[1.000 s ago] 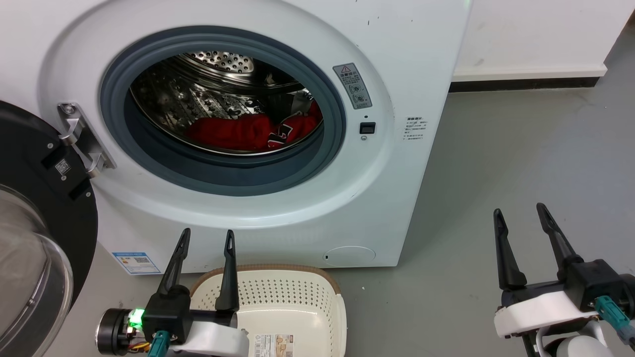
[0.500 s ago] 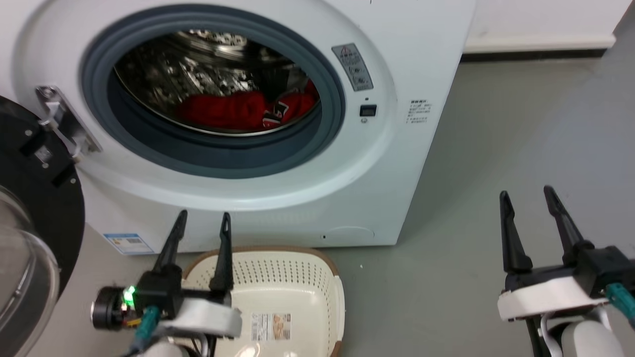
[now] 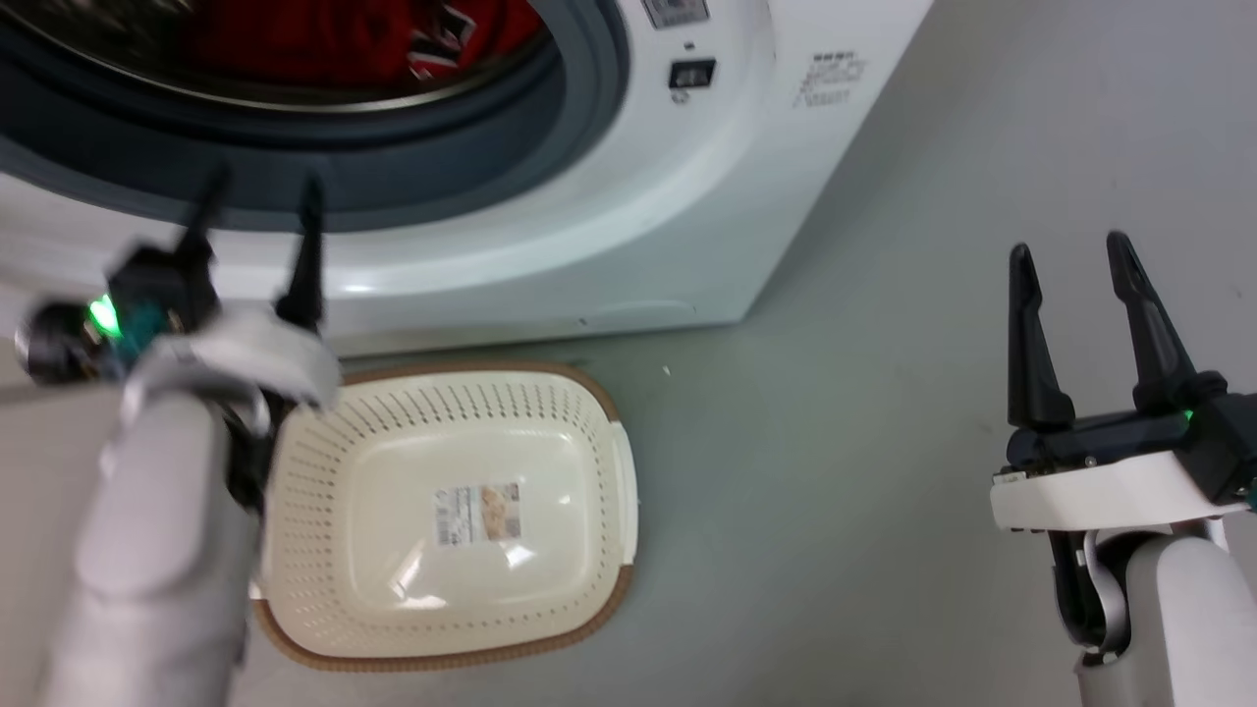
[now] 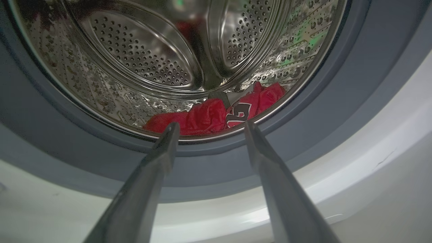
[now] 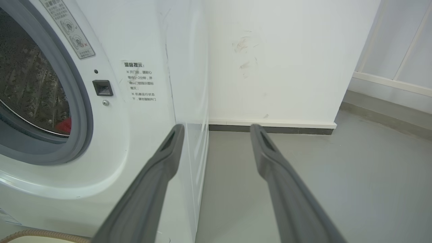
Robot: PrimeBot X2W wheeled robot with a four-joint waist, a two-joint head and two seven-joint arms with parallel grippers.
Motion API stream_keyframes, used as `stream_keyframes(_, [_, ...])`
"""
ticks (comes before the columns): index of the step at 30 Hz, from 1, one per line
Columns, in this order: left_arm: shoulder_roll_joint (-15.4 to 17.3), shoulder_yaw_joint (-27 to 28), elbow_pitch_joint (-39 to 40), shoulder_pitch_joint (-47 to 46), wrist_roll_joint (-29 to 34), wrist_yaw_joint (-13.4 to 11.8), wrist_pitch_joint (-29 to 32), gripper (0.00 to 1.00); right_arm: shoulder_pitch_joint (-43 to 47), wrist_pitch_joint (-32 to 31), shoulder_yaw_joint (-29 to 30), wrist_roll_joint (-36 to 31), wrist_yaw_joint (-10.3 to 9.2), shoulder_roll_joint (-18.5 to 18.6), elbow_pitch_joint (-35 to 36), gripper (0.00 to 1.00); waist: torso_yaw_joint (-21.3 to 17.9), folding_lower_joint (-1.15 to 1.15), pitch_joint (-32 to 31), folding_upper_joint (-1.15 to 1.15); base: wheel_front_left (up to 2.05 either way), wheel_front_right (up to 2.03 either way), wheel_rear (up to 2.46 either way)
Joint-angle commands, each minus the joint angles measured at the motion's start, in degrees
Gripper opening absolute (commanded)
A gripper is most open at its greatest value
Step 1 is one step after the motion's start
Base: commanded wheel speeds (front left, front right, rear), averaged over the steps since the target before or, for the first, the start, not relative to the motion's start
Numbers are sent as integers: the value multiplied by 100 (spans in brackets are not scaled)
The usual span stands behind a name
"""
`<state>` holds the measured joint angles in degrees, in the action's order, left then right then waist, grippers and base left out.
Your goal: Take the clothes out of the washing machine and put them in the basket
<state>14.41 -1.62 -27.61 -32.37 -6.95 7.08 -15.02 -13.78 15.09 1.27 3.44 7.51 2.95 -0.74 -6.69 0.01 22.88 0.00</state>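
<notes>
The head camera is now tilting further down than a moment ago, so the washing machine is sliding towards the top of the frame. Only the lower arc of its grey rubber ring is showing there, and this shift is the camera's doing, not the machine's. The basket is lying on the grey floor at centre left, just in front of the machine. It is holding nothing but the label on its bottom. The left claw is blurring at upper left. It has been moving down and across, and its tips are now overlapping the bottom of the ring. In the left wrist view its two fingers are standing moderately apart and gripping nothing. They are pointing over the ring's lower lip at the clothes, a red heap at the bottom centre of the steel drum, with a black-and-white patch showing on the right-hand piece. The right claw is hanging at lower right over bare floor, well away from the opening, its fingers likewise parted and empty. Judging by this, the reach into the drum is just beginning and no garment has been moved yet. The left claw is probably needing to pass over the ring and dip down to reach the fabric.
</notes>
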Motion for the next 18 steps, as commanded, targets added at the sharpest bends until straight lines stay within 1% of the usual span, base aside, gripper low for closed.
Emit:
stream_keyframes(1, [138, -70, -137, -306, 2, 25, 27, 100, -142, 11, -34, 14, -4, -13, 43, 100, -324, -1, 552, 0, 0, 0, 0])
stream_keyframes(5, [608, -464, -811, -1435, -131, 33, 279, 100, -288, 11, -95, 117, -5, -12, 124, 100, -522, -1, 957, 0, 0, 0, 0])
stream_keyframes(7, [877, -713, -1085, -1965, -219, 34, 517, 100, -360, 12, -149, 172, -4, -13, 176, 100, -632, -1, 1161, 0, 0, 0, 0])
stream_keyframes(8, [958, -828, -1200, -2219, -318, 34, 613, 100, -379, 11, -167, 189, -4, -14, 189, 100, -678, -1, 1239, 0, 0, 0, 0])
stream_keyframes(13, [1438, -1317, -1729, -3416, -764, 36, 1344, 100, -471, 12, -319, 326, -5, -14, 317, 100, -915, -1, 1661, 0, 0, 0, 0])
stream_keyframes(18, [1764, -1722, -2111, -4430, -1259, 37, 2262, 100, -563, 11, -491, 481, -5, -15, 426, 100, -1156, -1, 2037, 0, 0, 0, 0])
